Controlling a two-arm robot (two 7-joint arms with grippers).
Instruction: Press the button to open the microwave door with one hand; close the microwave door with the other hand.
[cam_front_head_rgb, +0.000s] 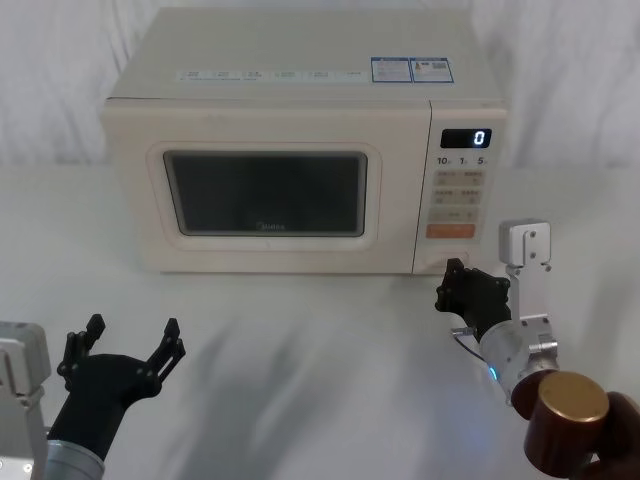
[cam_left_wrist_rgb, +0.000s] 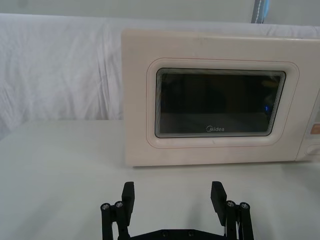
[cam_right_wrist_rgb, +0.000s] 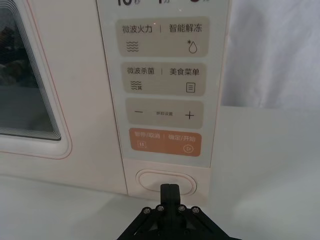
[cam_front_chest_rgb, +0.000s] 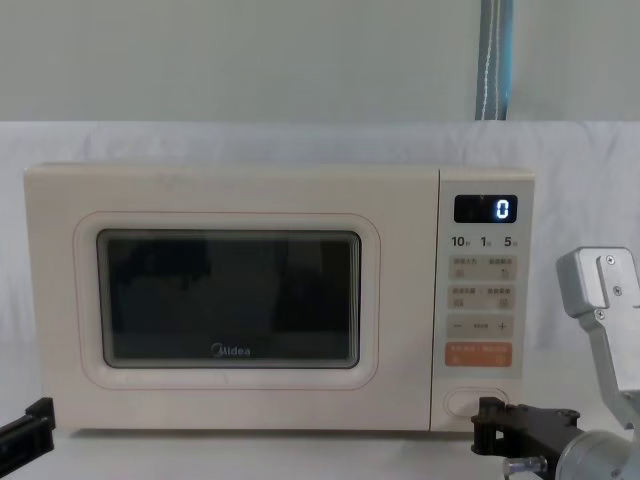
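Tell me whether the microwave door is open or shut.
Shut: the microwave door sits flush with the control panel, no gap showing at its edge.

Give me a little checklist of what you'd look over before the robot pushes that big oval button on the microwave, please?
1. The microwave door is shut flush with the front, so there is something to open: ok.
2. The right gripper has its fingers together to form one pressing tip: ok.
3. That tip lines up with the button, not the orange key above it: ok.
4. The tip already touches the button: cannot tell.
5. The left gripper is open and waits low on the table in front of the door's left part, ready to close the door afterwards: ok.
6. The door has free space to swing out without hitting the left gripper: cannot tell.
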